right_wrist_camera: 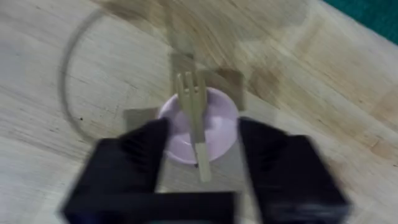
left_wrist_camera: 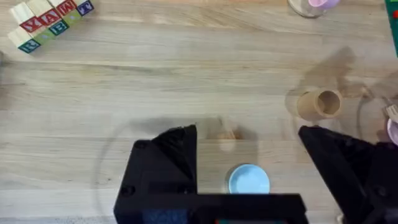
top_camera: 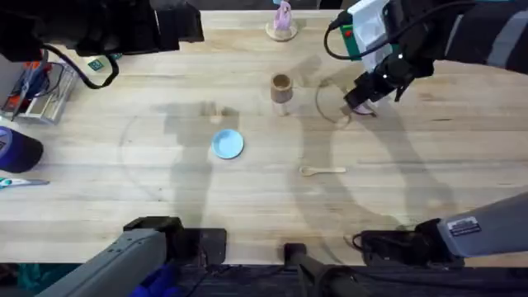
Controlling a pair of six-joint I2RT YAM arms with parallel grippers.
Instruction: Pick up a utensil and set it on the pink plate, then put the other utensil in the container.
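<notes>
Nearest my side of the table (top_camera: pixel 247 206), the wooden spoon (top_camera: pixel 322 170) lies flat on the bare wood, right of centre, bowl to the left and handle pointing right, nothing touching it. A little farther and left of it sits the light-blue plate (top_camera: pixel 228 143); my left wrist camera shows that plate (left_wrist_camera: pixel 249 179) between the left gripper (left_wrist_camera: pixel 247 163) fingers, which stand wide apart with nothing held, well above the surface. Farther still, near the middle, the brown wooden container (top_camera: pixel 281 87) stands upright, its open mouth visible from the left wrist (left_wrist_camera: pixel 319 103). Just right of it, the right gripper (top_camera: pixel 363 97) hangs over the pink plate (top_camera: pixel 365 108). From the right wrist view the right gripper (right_wrist_camera: pixel 200 163) is spread open, gripping nothing, and the fork (right_wrist_camera: pixel 193 119) lies across the pink plate (right_wrist_camera: pixel 217 124), tines over the rim on one side, handle end past the rim on the other. At the far edge stands a round base with a pink figure (top_camera: pixel 282 21).
</notes>
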